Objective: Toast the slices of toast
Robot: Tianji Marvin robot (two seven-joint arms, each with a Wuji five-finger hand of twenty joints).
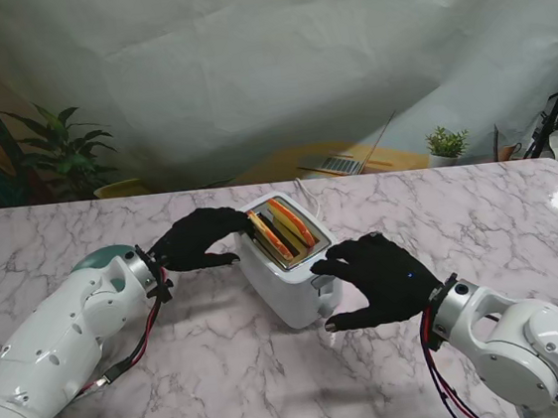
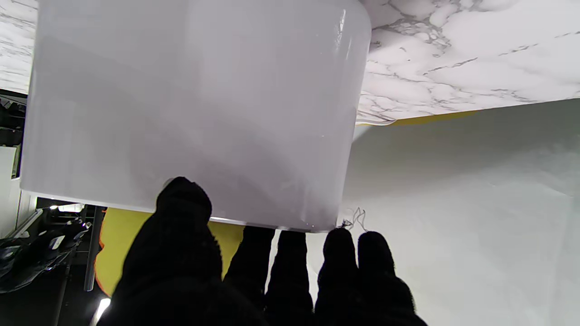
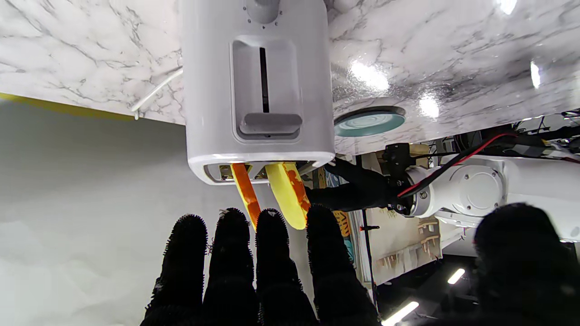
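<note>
At the lower left of the stand view the white left arm (image 1: 58, 342) rises toward the centre, and a teal plate (image 1: 102, 256) shows just behind its wrist, mostly hidden. The black-gloved left hand (image 1: 198, 239) sits left of centre with its fingers reaching to the upper left edge of the white toaster (image 1: 286, 260); in the left wrist view the fingertips (image 2: 340, 241) lie at the toaster's top rim and the thumb rests against its side wall, the hand spread and clasping nothing. The toaster stands at the centre of the marble table (image 1: 91, 413), with two toast slices (image 1: 281, 231) standing up out of its slots, yellow with orange-red patches. Its lever (image 3: 270, 123) shows in the right wrist view, near the top end of its slot beside the bread openings. Right of centre the right hand (image 1: 374, 281) hovers at the toaster's near right end, fingers spread and holding nothing, and whether they touch it cannot be told. At the upper right a small potted plant (image 1: 446, 144) stands beyond the table's far edge.
</note>
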